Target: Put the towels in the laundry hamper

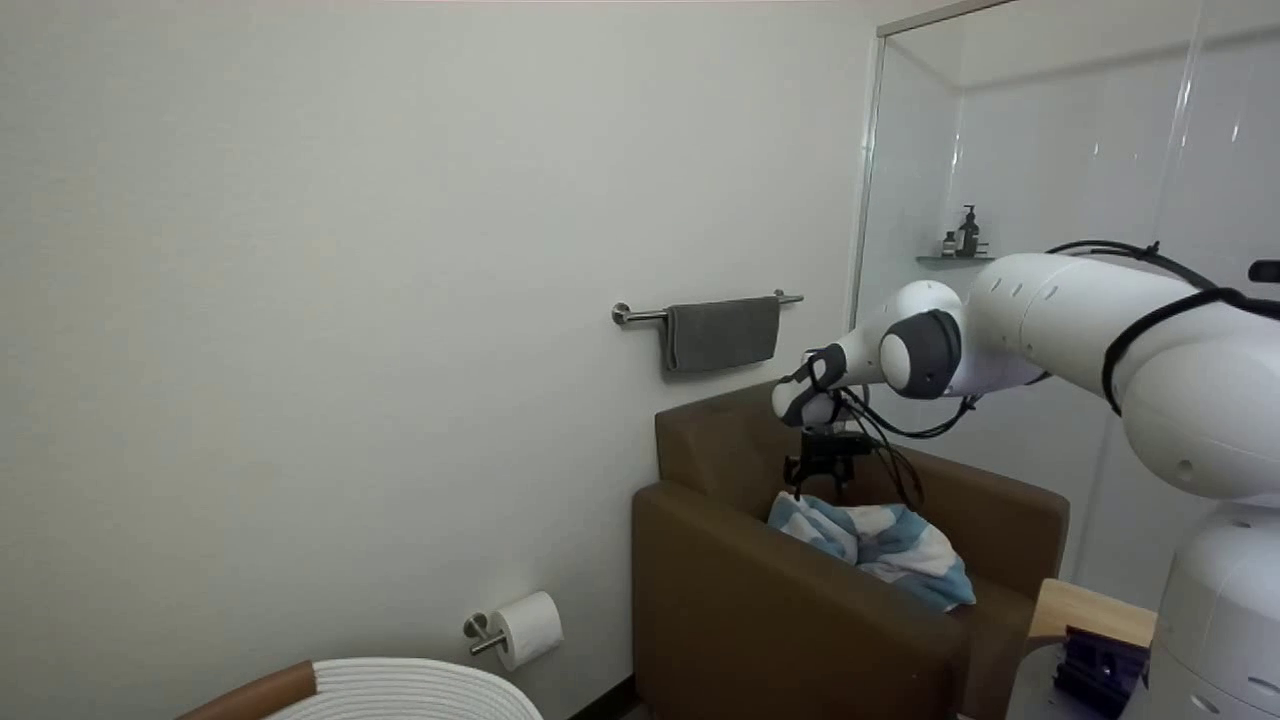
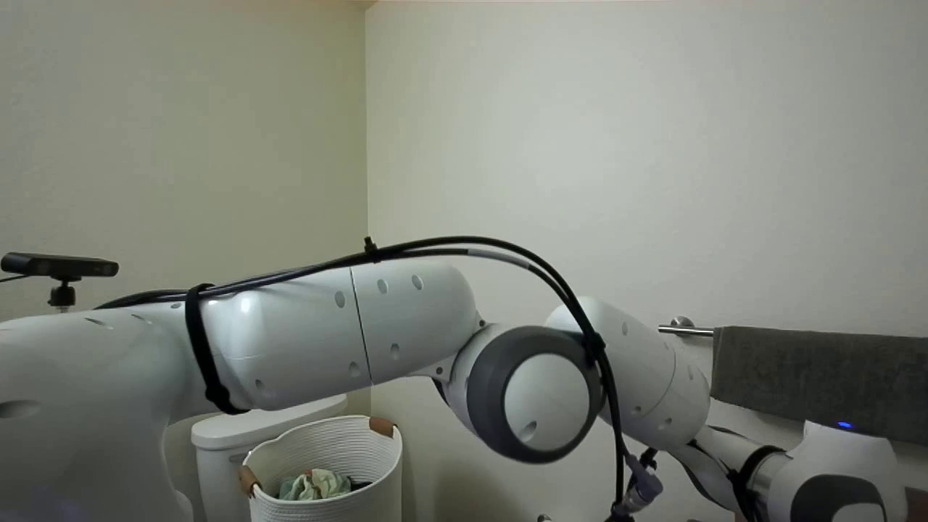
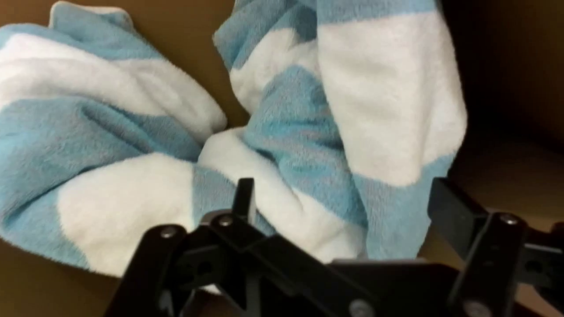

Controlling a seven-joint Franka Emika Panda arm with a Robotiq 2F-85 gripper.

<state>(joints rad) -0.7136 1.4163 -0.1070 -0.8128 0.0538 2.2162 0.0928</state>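
Note:
A crumpled blue-and-white striped towel (image 1: 900, 550) lies on the seat of a brown armchair (image 1: 780, 620). In the wrist view the towel (image 3: 299, 141) spreads in folds beyond and below the jaws. My gripper (image 1: 820, 492) points down just above the towel's end near the chair back. In the wrist view the gripper (image 3: 343, 193) is open, its fingers wide apart with towel showing between them and nothing held. The white woven laundry hamper (image 2: 362, 500) has brown handles and holds crumpled pale green cloth (image 2: 315, 484). The hamper's rim (image 1: 420, 685) also shows in an exterior view.
A grey towel (image 1: 725, 335) hangs on a wall bar (image 1: 645, 315) above the chair; it also shows in an exterior view (image 2: 819, 370). The chair's arms and back surround the striped towel. A toilet paper roll (image 1: 530, 630) sits on the wall. A toilet tank (image 2: 217, 442) stands behind the hamper.

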